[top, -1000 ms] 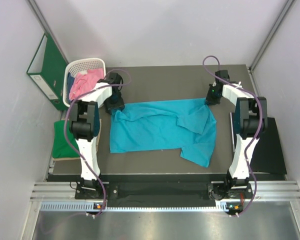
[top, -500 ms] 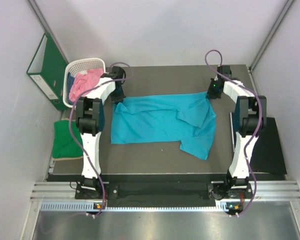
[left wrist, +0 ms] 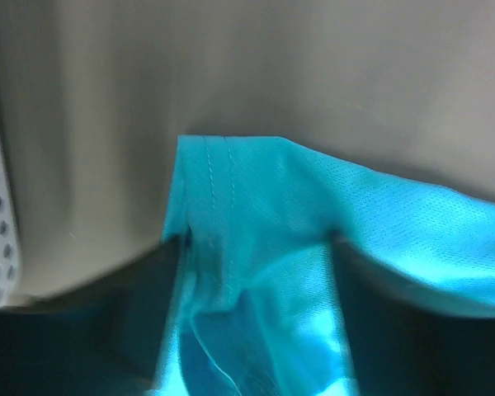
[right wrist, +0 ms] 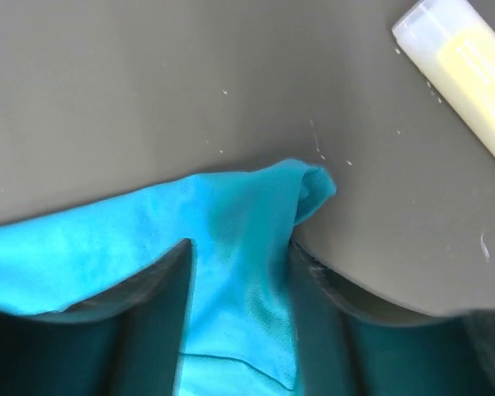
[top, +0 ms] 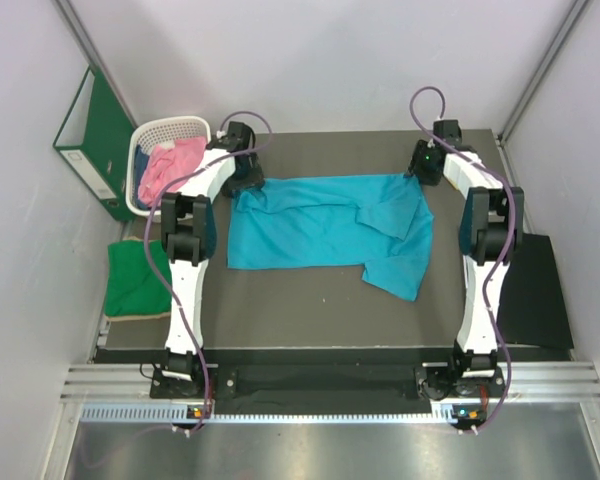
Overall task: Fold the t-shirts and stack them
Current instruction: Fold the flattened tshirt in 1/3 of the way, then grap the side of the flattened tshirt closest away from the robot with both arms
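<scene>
Where the left gripper [left wrist: 256, 243] stands: at the far left corner of the teal-blue t-shirt [top: 320, 230], low over the table [top: 330, 310].
Left jaws: apart, with the dark fingers [left wrist: 140, 289] on either side of a band of the cloth. The wrist view is blurred, so I cannot say whether the pads touch the fabric.
Right gripper [right wrist: 239, 247]: at the shirt's far right corner, also low over the table.
Right jaws: parted less widely than the left, with fingers [right wrist: 140, 322] flanking a strip of cloth. The corner tip curls just ahead of them on the dark surface.
Teal-blue t-shirt: spread across the middle of the table, its far edge stretched nearly straight between the two grippers. One sleeve is folded in over the body at the right, and a flap hangs toward the near right.
Pink t-shirt [top: 170, 165]: bunched inside the white basket [top: 170, 128] at the far left, just beside the left gripper.
Green t-shirt [top: 135, 280]: a folded pad at the table's left edge, apart from the teal one.
Green binder [top: 90, 140]: leaning against the left wall, to the left of the basket.
Pale yellowish bar [right wrist: 470, 74]: on the table beyond the right gripper, apart from the cloth.
Black panel [top: 535, 300]: on the table's near right side.
</scene>
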